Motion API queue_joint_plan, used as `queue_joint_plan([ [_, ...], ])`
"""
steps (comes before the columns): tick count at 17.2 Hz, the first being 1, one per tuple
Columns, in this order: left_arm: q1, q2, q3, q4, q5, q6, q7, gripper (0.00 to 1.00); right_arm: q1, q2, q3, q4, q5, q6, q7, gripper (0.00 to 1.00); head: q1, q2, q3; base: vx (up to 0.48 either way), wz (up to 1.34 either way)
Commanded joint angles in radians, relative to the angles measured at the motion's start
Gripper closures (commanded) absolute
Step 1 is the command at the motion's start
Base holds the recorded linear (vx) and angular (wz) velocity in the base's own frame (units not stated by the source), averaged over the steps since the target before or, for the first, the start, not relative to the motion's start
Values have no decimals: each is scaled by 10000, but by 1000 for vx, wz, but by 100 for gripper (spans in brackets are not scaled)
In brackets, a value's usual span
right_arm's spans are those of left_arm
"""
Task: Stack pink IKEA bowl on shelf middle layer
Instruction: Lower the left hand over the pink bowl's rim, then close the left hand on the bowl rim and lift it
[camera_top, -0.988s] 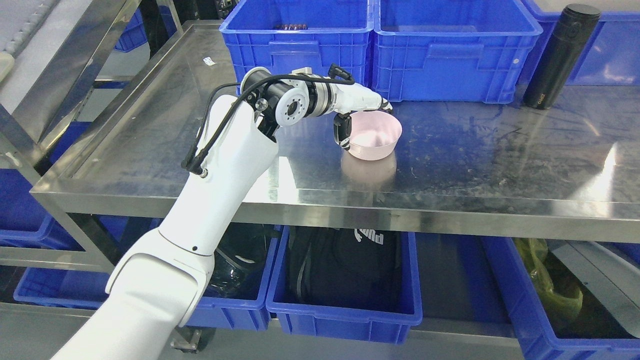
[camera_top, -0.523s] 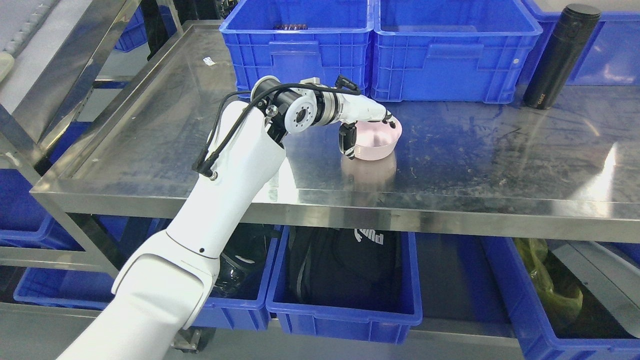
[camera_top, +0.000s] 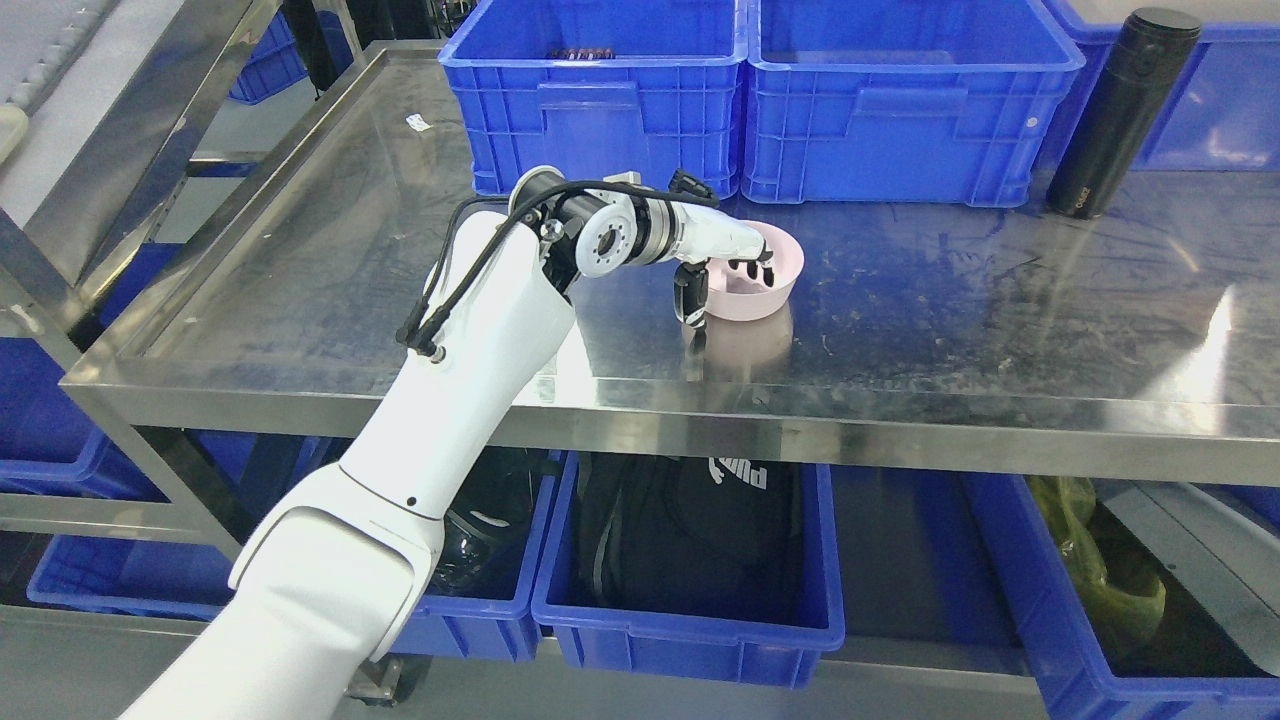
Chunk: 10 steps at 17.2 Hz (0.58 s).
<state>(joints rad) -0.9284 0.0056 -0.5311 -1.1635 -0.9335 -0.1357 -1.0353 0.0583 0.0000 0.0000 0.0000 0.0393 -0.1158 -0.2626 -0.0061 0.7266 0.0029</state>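
Observation:
A pink bowl (camera_top: 778, 284) stands upright on the steel shelf surface (camera_top: 930, 330), just in front of the blue crates. My left hand (camera_top: 720, 282) reaches in from the lower left and holds the bowl's left rim. Its fingers (camera_top: 750, 268) curl down inside the bowl and the thumb (camera_top: 690, 298) is outside the left wall. The bowl's base rests on the steel. The right arm is not in view.
Two blue crates (camera_top: 600, 90) (camera_top: 905, 100) stand right behind the bowl. A black bottle (camera_top: 1120, 110) stands at the back right. Blue bins (camera_top: 690, 610) sit on the layer below. A steel frame rail (camera_top: 150, 120) runs along the left.
My left hand has moved down at the bowl; the bowl stayed level on the steel surface.

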Motion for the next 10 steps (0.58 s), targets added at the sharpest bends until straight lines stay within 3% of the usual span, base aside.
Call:
queue_joint_plan([
  [1,126,118,430,514,84,-588,29,53,0,-175,46,-175,-10,7,3,0,0,0,0,0,0],
  [4,310,118,1655,957,314,-2853,-1,93,0,-175,46,-175,-10,7,3,0,0,0,0,0,0],
  [5,311,118,2116,1248,360,-3697,-47,100,0,-175,46,-175,5,7,3,0,0,0,0,0,0],
  [6,326,118,2424,1463,346,-4252,-32,100,0,-175,46,-175,-10,7,3,0,0,0,0,0,0],
  [10,234,118,3452,1038,498,-4823,932,100,0,-175,31,-175,6,7,3,0,0,0,0,2,9],
])
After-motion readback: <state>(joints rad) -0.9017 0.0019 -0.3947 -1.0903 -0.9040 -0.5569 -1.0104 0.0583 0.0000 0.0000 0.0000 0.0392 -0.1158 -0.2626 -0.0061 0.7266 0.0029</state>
